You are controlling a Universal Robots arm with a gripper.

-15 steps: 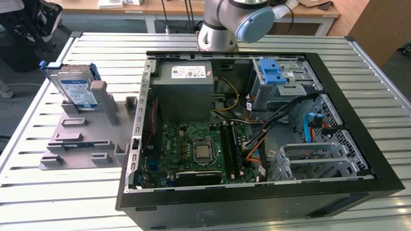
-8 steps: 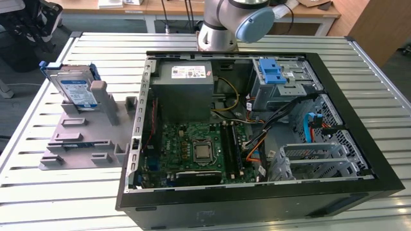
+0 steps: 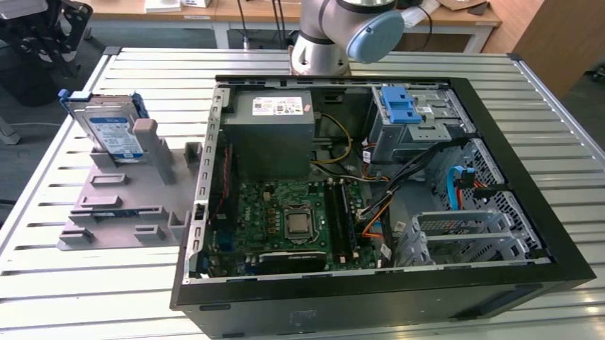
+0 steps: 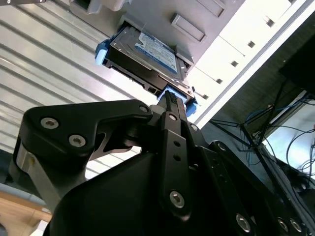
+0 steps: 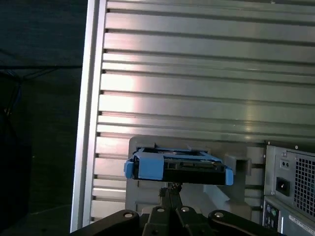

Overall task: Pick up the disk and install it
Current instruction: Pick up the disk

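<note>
Disk (image 3: 112, 131) stands on edge in the grey holder (image 3: 123, 205) on the slatted desk (image 3: 76, 297), at the exterior view's left, beside the open computer case (image 3: 378, 177); the hand (image 5: 170, 189) points at its blue carrier from well apart, closed, fingertips together, gripping nothing; the arm (image 3: 331, 32) rises behind the case.

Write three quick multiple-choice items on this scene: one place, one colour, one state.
1. Where is the disk? A) on the floor B) in the grey holder C) on a chair
2. Carrier colour? A) red B) blue C) green
3. Case side? A) open B) closed C) taped over
Answers: 1 B, the disk stands in the holder beside the case. 2 B, a blue frame rims the disk. 3 A, the board lies exposed.
</note>
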